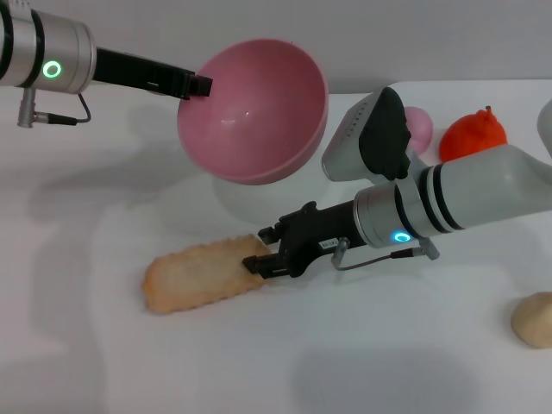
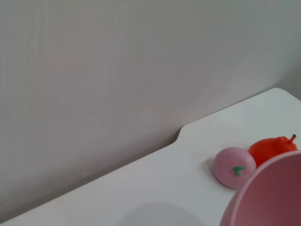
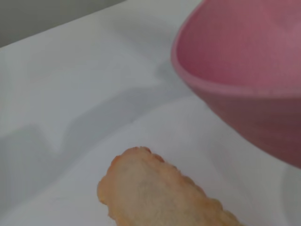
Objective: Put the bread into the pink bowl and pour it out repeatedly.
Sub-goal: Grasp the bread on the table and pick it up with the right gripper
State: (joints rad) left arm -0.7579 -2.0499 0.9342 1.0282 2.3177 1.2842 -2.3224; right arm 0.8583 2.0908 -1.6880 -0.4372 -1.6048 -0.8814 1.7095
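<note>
The pink bowl [image 1: 259, 112] hangs above the table at the back, tipped so its glossy inside faces me, and nothing lies in it. My left gripper [image 1: 200, 86] is shut on its left rim. The bowl's rim also shows in the left wrist view [image 2: 273, 197] and the right wrist view [image 3: 244, 70]. The bread [image 1: 194, 276] lies flat on the white table, pale tan side up, below and left of the bowl; its end shows close up [image 3: 155, 197]. My right gripper [image 1: 261, 252] is at the bread's right end, one finger on each side, not yet shut on it.
Behind my right arm sit a small pink ball [image 1: 420, 125] [image 2: 233, 167] and an orange toy fruit [image 1: 474, 134] [image 2: 273, 147]. A beige lump [image 1: 535, 319] rests at the right edge. The table's back edge meets a grey wall.
</note>
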